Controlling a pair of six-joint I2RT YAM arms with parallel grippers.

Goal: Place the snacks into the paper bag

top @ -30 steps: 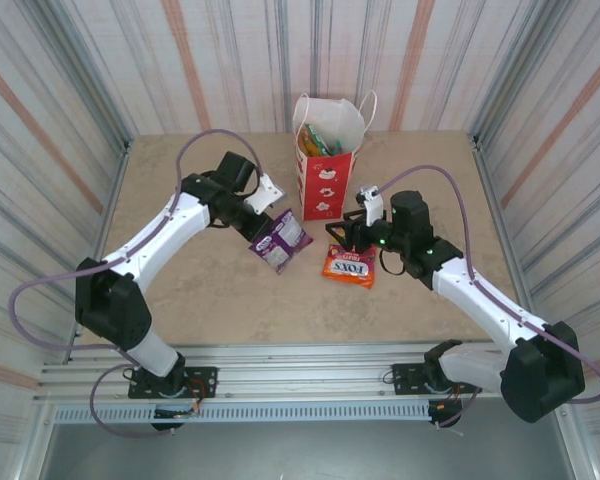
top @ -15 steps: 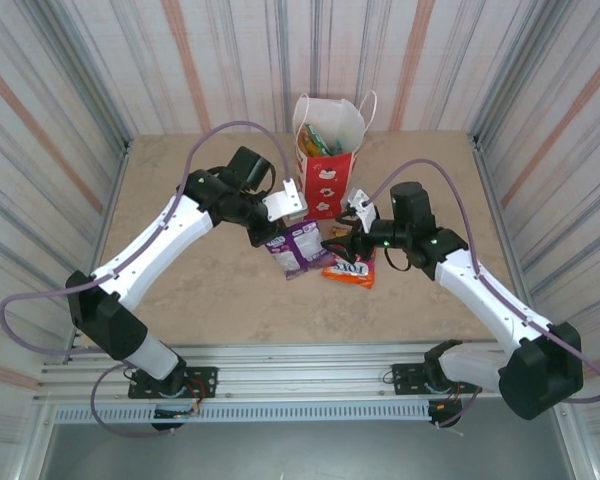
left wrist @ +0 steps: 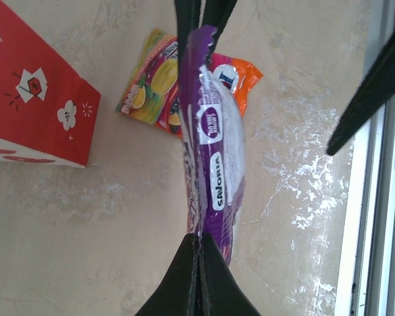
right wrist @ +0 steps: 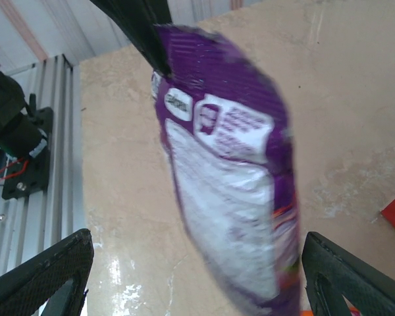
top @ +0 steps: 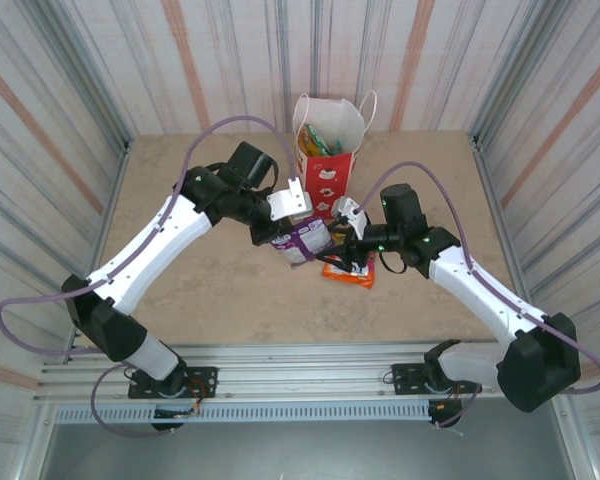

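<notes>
Snacks from the top camera: a purple packet (top: 305, 240) with a pale face hangs in the middle of the frame, up-left of an orange packet (top: 348, 272) that lies flat on the table (top: 166, 184). Other packets (top: 320, 143), green and orange, stand inside the paper bag (top: 328, 188), upright at upper centre, white above and red below. The left pincer (top: 278, 236) is closed on the left edge of the purple packet. The right pincer (top: 346, 240) is just right of this packet; its opening I cannot tell here.

In the left wrist view the purple packet (left wrist: 214, 145) runs up the centre, edge-on, glossy, with white labels. The left pincer (left wrist: 197, 242) at bottom centre pinches its lower end, jaws pressed together. The orange packet (left wrist: 148, 92) lies behind it, the paper bag (left wrist: 33, 99) at upper left.

In the right wrist view the purple packet (right wrist: 230, 184), a little blurred, hangs in the centre. The right pincer (right wrist: 197, 242) is wide open, one finger at lower left, one at lower right; the packet is between them, clear of the lower-left one and very close to the lower-right one. The left pincer (right wrist: 155, 52) holds its top corner at upper left.
</notes>
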